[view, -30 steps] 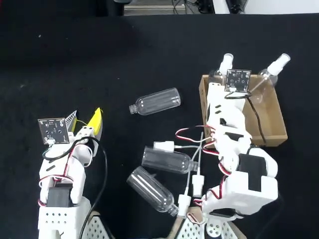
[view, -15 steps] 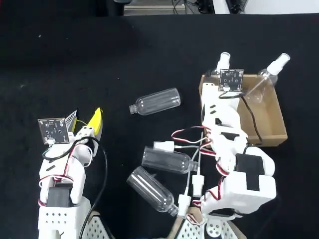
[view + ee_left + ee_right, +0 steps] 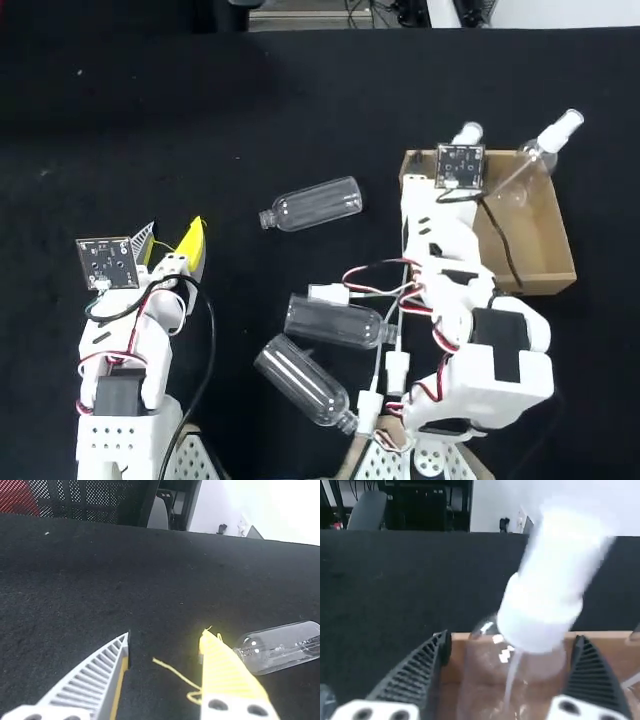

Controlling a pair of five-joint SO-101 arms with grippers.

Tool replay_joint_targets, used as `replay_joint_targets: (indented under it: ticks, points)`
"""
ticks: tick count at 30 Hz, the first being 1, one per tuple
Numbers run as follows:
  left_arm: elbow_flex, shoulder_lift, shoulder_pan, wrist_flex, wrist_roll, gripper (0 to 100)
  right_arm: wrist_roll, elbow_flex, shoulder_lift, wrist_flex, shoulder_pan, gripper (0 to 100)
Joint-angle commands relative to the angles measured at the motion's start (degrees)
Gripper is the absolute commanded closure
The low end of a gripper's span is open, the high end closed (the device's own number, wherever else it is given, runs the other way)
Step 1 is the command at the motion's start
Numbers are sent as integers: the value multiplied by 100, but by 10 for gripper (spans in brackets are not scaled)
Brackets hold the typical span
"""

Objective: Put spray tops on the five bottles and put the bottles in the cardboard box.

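Swung rightward, the bottle [image 3: 540,615] leans, neck pointing away, unheld between the right gripper's [image 3: 511,640] wide-open jaws over the box [image 3: 562,245].

White arms [image 3: 480,370] trail red-black cables [image 3: 375,268], left claw [image 3: 166,635] half-yellow.

Bright even light, glare on clear bottle [image 3: 312,204]

The table [image 3: 200,100] is black; cardboard box [image 3: 555,250] plain brown; bottle [image 3: 540,680] clear, its spray top [image 3: 555,580] white; left gripper [image 3: 166,636] ribbed, one finger yellow, one white; right gripper [image 3: 511,640] ribbed black.
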Motion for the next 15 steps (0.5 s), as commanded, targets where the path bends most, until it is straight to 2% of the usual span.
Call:
replay_joint_targets:
  ticks: [1, 15]
  points:
    - [136, -88, -75, 18, 18, 791, 0, -40, -31, -70, -79, 666]
    - [136, -88, -75, 9, 18, 791, 0, -48, -40, -79, -158, 666]
